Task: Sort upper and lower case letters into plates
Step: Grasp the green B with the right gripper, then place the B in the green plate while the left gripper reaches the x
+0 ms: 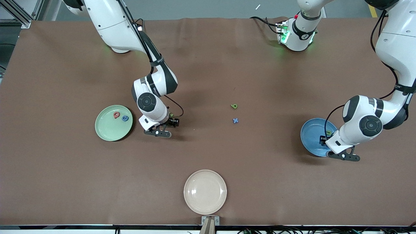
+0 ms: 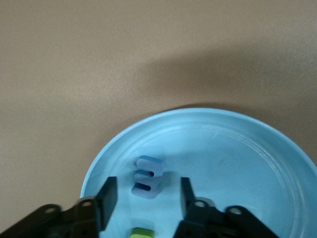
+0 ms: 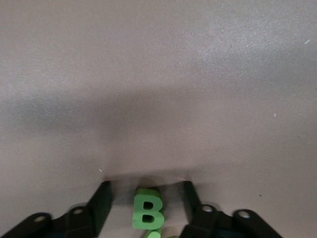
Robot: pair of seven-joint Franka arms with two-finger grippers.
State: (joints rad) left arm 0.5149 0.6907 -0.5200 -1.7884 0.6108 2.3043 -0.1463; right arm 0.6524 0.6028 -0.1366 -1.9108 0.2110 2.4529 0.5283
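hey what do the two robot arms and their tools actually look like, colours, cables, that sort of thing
Both the right arm and the left arm have glossy white shells with dark grey to black joint bands and round dark caps on the wrist joints. Thin black cables run along each. The right tool and left tool are matte black, with two flat fingers and small silver screws. A green light glows at the left arm's base.

I see a brown table (image 1: 208,65) with a smooth, flat top, a bit shiny. The blue plate (image 2: 237,148) looks like smooth, shiny plastic, and so do the mint green plate (image 1: 109,130) and the cream plate (image 1: 205,191). The green letter B (image 3: 147,212) looks like soft matt foam. My arms have glossy white shells.
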